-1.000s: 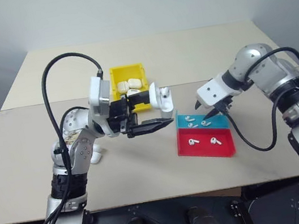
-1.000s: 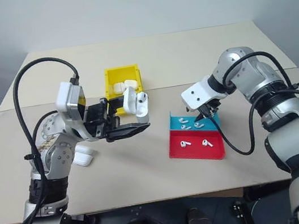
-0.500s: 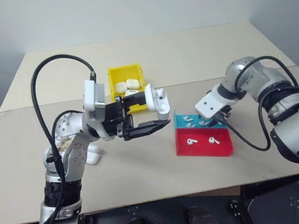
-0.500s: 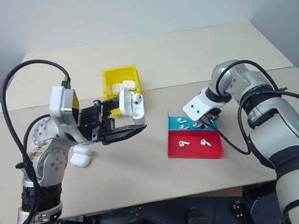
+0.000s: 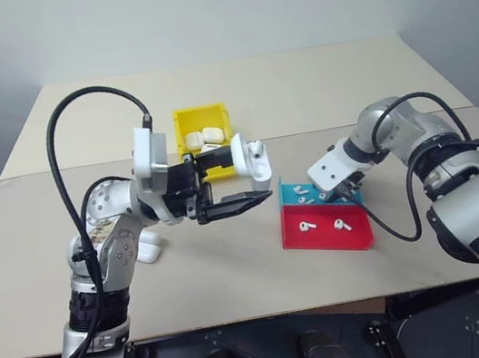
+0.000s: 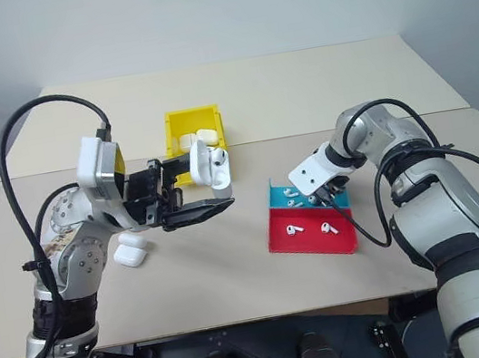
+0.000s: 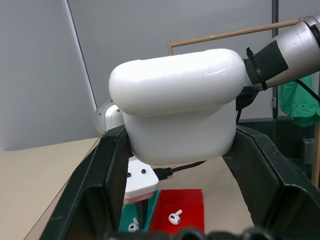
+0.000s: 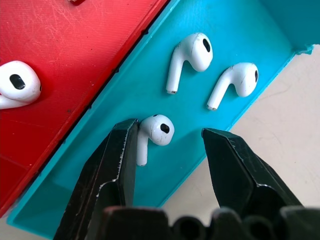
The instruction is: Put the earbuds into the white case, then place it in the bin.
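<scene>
Red tray [image 5: 327, 231]: two earbuds still loose. Right gripper [image 8: 167, 150], fingers apart, straddles one earbud [image 8: 154, 131] in the blue tray [image 8: 240, 30], not yet pinched. Left gripper [image 5: 227, 186] is clamped on the open white case [image 5: 250, 161], raised. Bin [image 5: 202, 116] beyond holds finished cases. Fill, close and drop remain.

You've got even, soft overhead light; head views bright, sharp, w/ faint shadows under the arms on the table [image 5: 238, 280]. Left wrist view: white case [image 7: 177, 102] shows mild glare, background dim. Right wrist view crisp, fingers slightly soft.
</scene>
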Robot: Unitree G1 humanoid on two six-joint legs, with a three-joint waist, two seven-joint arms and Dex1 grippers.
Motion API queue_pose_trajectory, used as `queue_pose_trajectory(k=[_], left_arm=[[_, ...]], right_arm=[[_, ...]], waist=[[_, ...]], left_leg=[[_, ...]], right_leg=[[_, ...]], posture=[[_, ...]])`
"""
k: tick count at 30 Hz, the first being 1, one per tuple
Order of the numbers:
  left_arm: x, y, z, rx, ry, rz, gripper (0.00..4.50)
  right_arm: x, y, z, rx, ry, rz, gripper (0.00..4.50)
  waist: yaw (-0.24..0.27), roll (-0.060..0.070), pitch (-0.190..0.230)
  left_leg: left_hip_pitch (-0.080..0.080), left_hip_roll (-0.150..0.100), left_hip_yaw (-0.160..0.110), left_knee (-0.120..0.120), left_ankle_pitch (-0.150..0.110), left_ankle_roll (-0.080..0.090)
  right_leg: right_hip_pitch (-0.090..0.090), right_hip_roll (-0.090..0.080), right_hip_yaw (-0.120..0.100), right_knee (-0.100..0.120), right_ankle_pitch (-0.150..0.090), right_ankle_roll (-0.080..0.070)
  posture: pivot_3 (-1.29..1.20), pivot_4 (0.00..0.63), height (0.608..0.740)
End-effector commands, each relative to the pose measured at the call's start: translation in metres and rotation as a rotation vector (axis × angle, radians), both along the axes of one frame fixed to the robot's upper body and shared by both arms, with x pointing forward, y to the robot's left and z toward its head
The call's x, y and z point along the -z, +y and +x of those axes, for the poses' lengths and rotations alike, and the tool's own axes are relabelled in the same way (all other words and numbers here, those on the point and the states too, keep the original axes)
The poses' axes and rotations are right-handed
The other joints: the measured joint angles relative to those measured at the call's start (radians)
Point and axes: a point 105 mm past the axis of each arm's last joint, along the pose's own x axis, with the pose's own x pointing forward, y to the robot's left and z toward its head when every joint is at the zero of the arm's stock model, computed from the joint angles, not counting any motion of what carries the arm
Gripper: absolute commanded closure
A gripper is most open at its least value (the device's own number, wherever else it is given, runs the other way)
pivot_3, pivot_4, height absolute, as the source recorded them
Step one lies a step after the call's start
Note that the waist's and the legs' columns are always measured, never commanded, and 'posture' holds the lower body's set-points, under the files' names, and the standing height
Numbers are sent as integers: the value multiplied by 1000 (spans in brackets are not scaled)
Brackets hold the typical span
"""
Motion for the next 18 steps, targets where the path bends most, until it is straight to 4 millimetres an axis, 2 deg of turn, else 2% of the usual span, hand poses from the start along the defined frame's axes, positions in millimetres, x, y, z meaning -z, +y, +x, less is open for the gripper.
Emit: queue_pose_trajectory(k=[1, 6, 12, 15, 18], left_arm=[[-9, 3, -8, 0, -53, -14, 1720], [-9, 4, -9, -6, -52, -13, 1720], [-9, 4, -9, -7, -47, -13, 1720], [-9, 2, -8, 5, -40, -16, 1720], [-9, 0, -7, 20, -37, -18, 1720]], right_arm=[[5, -2, -2, 3, 20, -14, 2415], [6, -2, -4, 1, 38, -10, 3865], [1, -1, -3, 26, 38, 46, 3870], [-14, -3, 1, 58, 7, 102, 3870], [-42, -7, 5, 113, -31, 212, 3870]], waist=[[-2, 0, 0], [-9, 0, 0], [-12, 0, 0], [-13, 0, 0], [-12, 2, 1]], left_leg=[[0, 0, 0, 0, 0, 0], [1, 0, 0, 0, 0, 0], [0, 0, 0, 0, 0, 0], [0, 0, 0, 0, 0, 0], [0, 0, 0, 0, 0, 0]], right_leg=[[0, 0, 0, 0, 0, 0], [1, 0, 0, 0, 0, 0], [0, 0, 0, 0, 0, 0], [0, 0, 0, 0, 0, 0], [-1, 0, 0, 0, 0, 0]], posture=[[0, 150, 740], [0, 150, 740], [0, 150, 740], [0, 150, 740], [0, 150, 740]])
